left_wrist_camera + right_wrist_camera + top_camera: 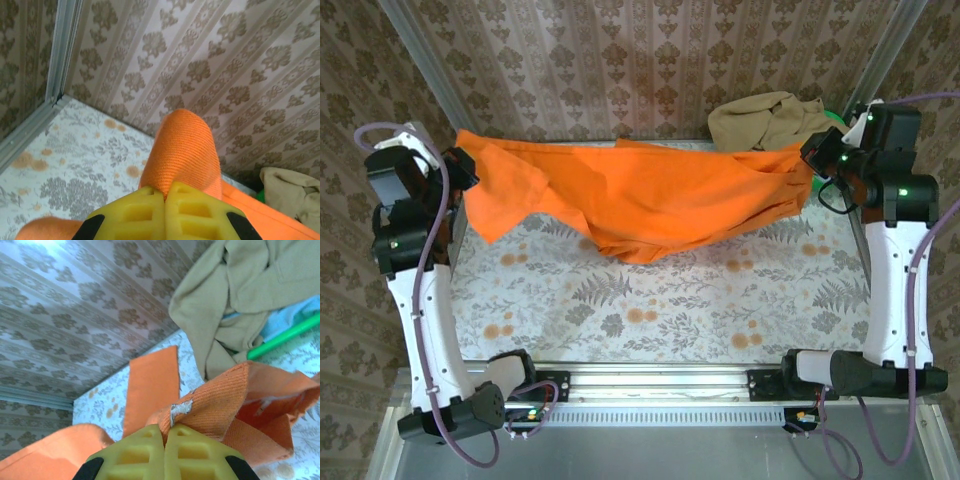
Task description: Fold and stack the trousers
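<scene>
Setting: booth w/ patterned wallpaper walls. Table [650, 310] has a fern-and-flower print cover. All positions are ref. the table.

Left edge of table: my left gripper [165, 192] is fully closed, its yellow pads pinching a rounded fold of orange fabric. This end of the trousers [660, 195] is held up above the table's left edge. A loose flap hangs beside it, down toward the table top.

Middle of table: the trousers are strung across the far half between my two grippers, sagging at the centre. Lowest part is on or just over the cover; cannot tell which. Fabric is bunched and creased, not laid flat.

Right edge of table: my right gripper [164, 432] is likewise closed, clamped on a thick stitched edge, poss. waistband or hem; cannot tell which. A tan garment [765, 118] is heaped at the table's far right corner, just behind the trousers' right end, w/ a green item [285, 335] beside it.

Assessment: early stage, in my judgement.
- Done: both ends gripped, garment raised and spread.
- Not done: no tidy fold visible, nothing stacked.
- Remaining: lay flat, fold, place on stack.
- Whether the tan garment is the stack base: cannot tell.
</scene>
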You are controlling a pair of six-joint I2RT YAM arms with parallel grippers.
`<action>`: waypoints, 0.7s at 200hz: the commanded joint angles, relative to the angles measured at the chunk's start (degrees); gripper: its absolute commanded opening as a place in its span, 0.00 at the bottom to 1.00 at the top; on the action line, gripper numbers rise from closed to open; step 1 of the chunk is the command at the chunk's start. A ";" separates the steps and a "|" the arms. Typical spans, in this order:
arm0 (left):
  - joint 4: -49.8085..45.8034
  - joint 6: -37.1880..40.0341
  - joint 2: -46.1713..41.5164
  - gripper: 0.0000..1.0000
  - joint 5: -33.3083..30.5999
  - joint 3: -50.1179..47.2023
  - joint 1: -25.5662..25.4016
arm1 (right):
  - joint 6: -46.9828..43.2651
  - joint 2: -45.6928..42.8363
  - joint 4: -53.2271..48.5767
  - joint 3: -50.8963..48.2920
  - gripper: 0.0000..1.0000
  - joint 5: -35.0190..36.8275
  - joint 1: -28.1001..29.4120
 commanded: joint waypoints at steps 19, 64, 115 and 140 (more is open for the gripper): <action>1.01 2.16 -5.51 0.00 -2.02 2.27 0.70 | 0.40 -7.12 -0.16 3.89 0.00 -2.66 -0.44; 0.33 5.01 -6.50 0.00 0.45 10.05 0.68 | 2.22 -13.83 1.36 6.25 0.00 -6.57 -0.44; 0.01 4.65 -8.28 0.00 8.90 23.30 0.59 | 5.47 -17.48 5.25 15.11 0.00 -12.56 -0.45; -0.25 5.33 -9.09 0.00 11.40 29.76 -0.20 | 6.49 -16.52 5.32 25.15 0.00 -15.68 -0.45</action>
